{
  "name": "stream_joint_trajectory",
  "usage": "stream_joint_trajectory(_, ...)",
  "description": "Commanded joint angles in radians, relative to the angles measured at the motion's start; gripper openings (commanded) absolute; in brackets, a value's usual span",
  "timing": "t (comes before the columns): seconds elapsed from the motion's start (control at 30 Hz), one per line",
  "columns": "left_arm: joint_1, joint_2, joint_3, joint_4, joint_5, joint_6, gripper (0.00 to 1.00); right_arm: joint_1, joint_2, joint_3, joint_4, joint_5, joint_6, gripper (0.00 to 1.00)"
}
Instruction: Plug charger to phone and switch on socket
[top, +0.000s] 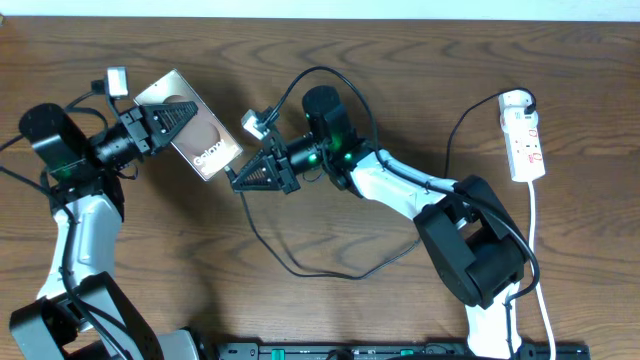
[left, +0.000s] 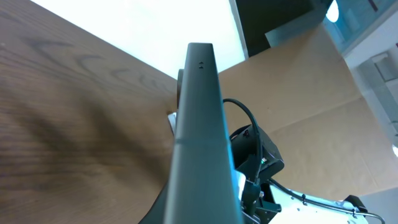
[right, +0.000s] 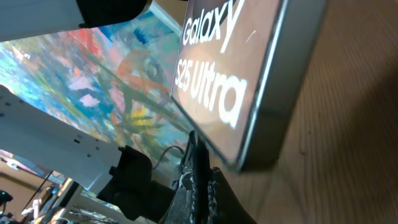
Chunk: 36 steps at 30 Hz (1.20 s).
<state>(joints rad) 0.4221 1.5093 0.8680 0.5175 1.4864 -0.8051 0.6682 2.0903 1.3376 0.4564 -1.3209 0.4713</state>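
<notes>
The phone (top: 215, 150), bronze-faced with white lettering, is tilted off the table at upper left, and my left gripper (top: 185, 112) is shut on its far end. In the left wrist view only the phone's grey edge (left: 199, 124) shows; my fingers are hidden. My right gripper (top: 234, 183) is shut on the charger plug (right: 196, 155), just below the phone's near end (right: 236, 81). Whether the tip touches the phone I cannot tell. The charger cable (top: 262, 240) loops over the table to the white socket (top: 523, 135) at far right.
The socket's white cord (top: 535, 230) runs down the right side towards the front edge. A black rail (top: 400, 352) lies along the table's front edge. The right arm's base (top: 475, 250) stands at lower right. A cardboard wall (left: 298, 81) rises behind the table.
</notes>
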Motion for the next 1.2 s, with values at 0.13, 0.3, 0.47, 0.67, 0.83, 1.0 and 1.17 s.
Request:
stream_joint_trajectory(0.13, -0.024, -0.011, 0.001, 0.003, 0.050, 0.027, 0.08, 0.011, -0.014, 0.002, 0.008, 0.032, 0.023, 0.01)
stream_joint_trajectory(0.3, -0.024, -0.011, 0.001, 0.004, 0.050, 0.027, 0.07, 0.003, -0.014, 0.002, 0.003, 0.032, 0.023, 0.01)
stream_joint_trajectory(0.47, -0.024, -0.011, 0.001, 0.004, 0.081, 0.055, 0.07, -0.011, -0.014, 0.002, -0.017, 0.032, 0.030, 0.01)
stream_joint_trajectory(0.67, -0.024, -0.011, 0.001, 0.003, 0.087, 0.061, 0.07, -0.029, -0.014, 0.002, -0.042, 0.032, 0.033, 0.01)
stream_joint_trajectory(0.83, -0.024, -0.011, 0.001, 0.003, 0.087, 0.065, 0.08, -0.037, -0.014, 0.002, -0.042, 0.032, 0.046, 0.01)
stream_joint_trajectory(1.0, -0.024, -0.011, 0.001, 0.003, 0.087, 0.065, 0.08, -0.040, -0.014, 0.002, -0.042, 0.032, 0.049, 0.01)
stream_joint_trajectory(1.17, -0.024, -0.011, 0.001, 0.003, 0.087, 0.065, 0.07, -0.039, -0.014, 0.002, -0.050, 0.032, 0.052, 0.01)
